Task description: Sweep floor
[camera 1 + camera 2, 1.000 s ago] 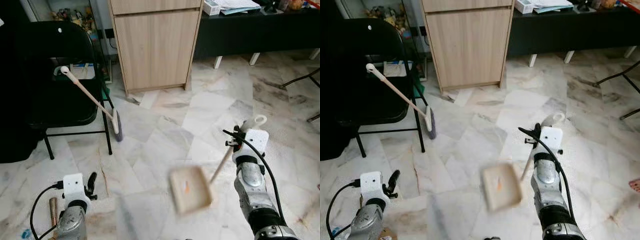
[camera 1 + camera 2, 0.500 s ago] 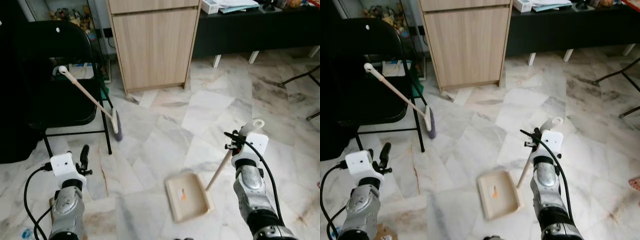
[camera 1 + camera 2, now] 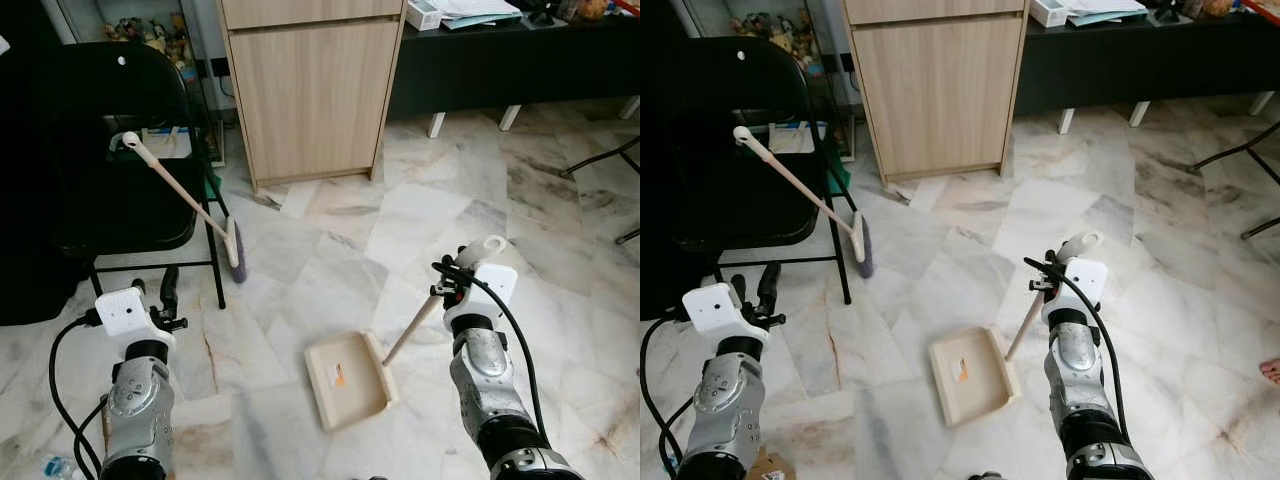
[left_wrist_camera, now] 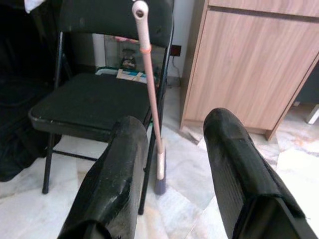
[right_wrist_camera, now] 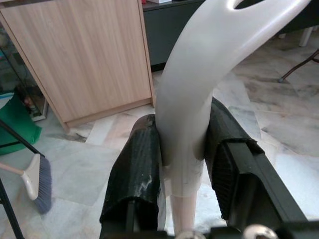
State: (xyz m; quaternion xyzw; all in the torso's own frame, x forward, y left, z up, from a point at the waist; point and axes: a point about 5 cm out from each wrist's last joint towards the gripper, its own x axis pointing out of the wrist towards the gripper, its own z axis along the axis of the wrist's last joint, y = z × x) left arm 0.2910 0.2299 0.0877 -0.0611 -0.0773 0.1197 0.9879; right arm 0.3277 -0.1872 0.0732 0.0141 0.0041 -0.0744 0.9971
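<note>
Broom leaned against the chair, handle slanting up and away, ahead of the empty, parted left gripper, the nearer arm. Right gripper clamped the dustpan handle, pan resting on the floor.

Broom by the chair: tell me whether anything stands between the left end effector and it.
Nothing visible does. The left end effector is open and looks straight at the broom, which leans against the black folding chair. Between them lies bare marble floor. The chair's front leg stands close beside the bristles.
</note>
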